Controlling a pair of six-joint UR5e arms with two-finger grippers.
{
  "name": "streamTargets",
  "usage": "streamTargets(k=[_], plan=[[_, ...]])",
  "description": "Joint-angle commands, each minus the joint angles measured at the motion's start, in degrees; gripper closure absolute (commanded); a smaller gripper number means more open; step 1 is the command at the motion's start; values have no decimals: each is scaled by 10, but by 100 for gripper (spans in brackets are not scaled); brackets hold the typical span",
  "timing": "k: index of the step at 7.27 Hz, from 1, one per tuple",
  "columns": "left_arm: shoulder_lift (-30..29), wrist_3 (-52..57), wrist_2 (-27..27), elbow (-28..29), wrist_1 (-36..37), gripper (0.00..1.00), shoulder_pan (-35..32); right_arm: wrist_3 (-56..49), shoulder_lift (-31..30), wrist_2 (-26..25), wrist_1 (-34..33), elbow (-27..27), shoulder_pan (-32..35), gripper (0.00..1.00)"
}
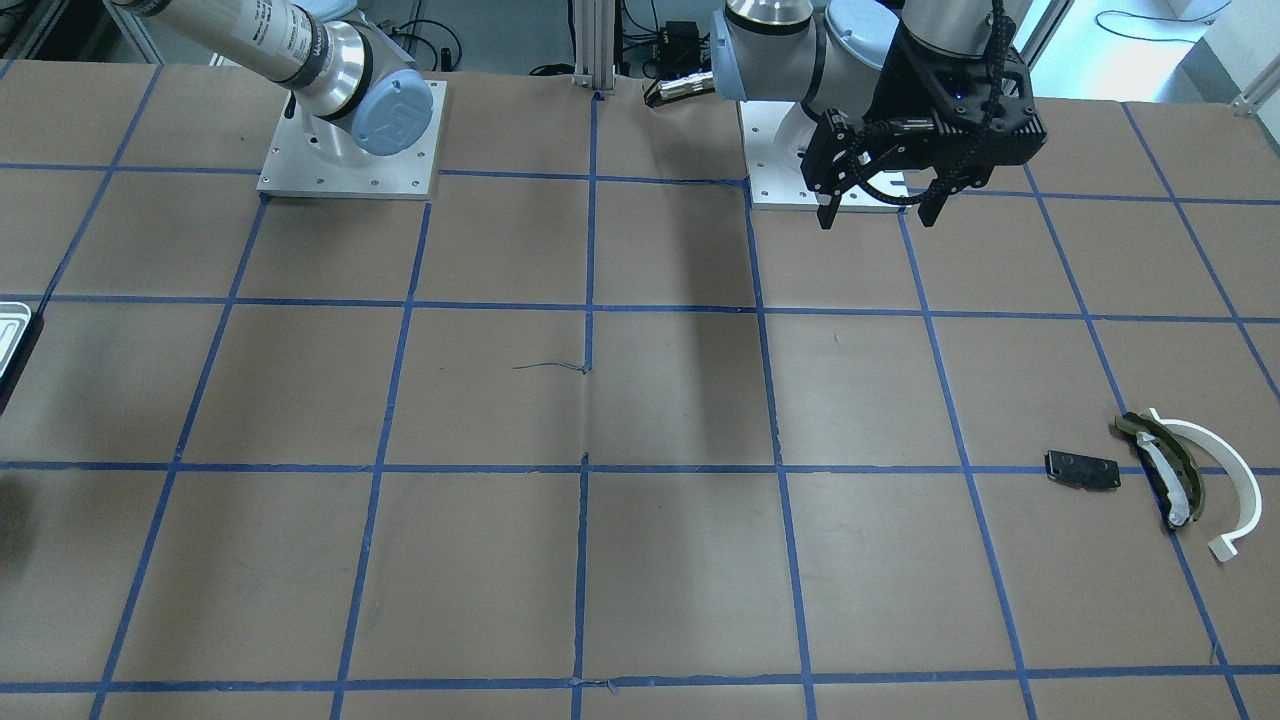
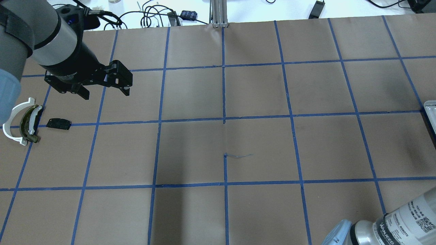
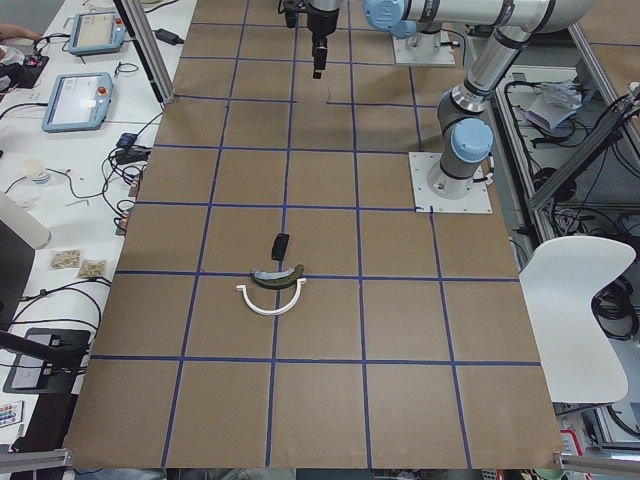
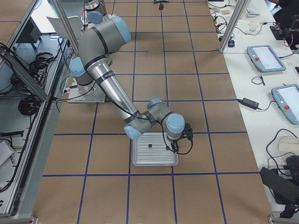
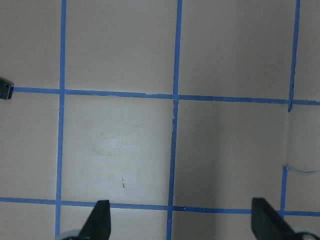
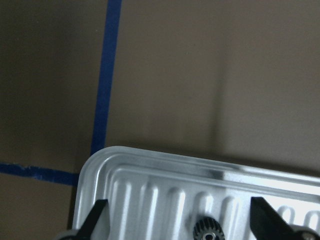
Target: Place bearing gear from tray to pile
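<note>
The silvery ribbed tray [image 4: 155, 161] lies at the table's end on my right; its edge shows in the front view [image 1: 12, 330] and the overhead view [image 2: 430, 108]. A small dark bearing gear [image 6: 209, 231] lies in the tray [image 6: 150, 172], also seen in the right side view [image 4: 150, 145]. My right gripper [image 6: 180, 222] is open and empty, low over the tray's corner, the gear between its fingers' line. The pile lies far left: black plate [image 2: 58, 123], white half-ring [image 2: 12, 131], olive strip [image 2: 29, 124]. My left gripper [image 2: 105, 92] is open and empty, raised above the table beside the pile.
The table is brown paper with a blue tape grid. The arm base plates [image 1: 350, 150] [image 1: 790, 185] stand at the robot side. An aluminium post [image 2: 219, 13] and cables stand at the far edge. A side table with pendants [image 4: 266, 58] stands along the far edge.
</note>
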Motion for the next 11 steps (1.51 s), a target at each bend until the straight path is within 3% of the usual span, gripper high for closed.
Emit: streamTargets(k=[1, 4, 5, 7, 11], plan=[[0, 1, -1, -1, 1, 0, 0, 0, 4, -27, -3, 1, -5, 5], [1, 1, -1, -2, 1, 0, 0, 6, 3, -37, 0, 6, -13, 8], [1, 1, 0, -1, 1, 0, 0, 6, 2, -46, 1, 6, -15, 17], [3, -5, 0, 0, 1, 0, 0, 7, 3, -49, 1, 4, -15, 56], [2, -5, 0, 1, 1, 0, 0, 19, 5, -48, 1, 2, -15, 85]])
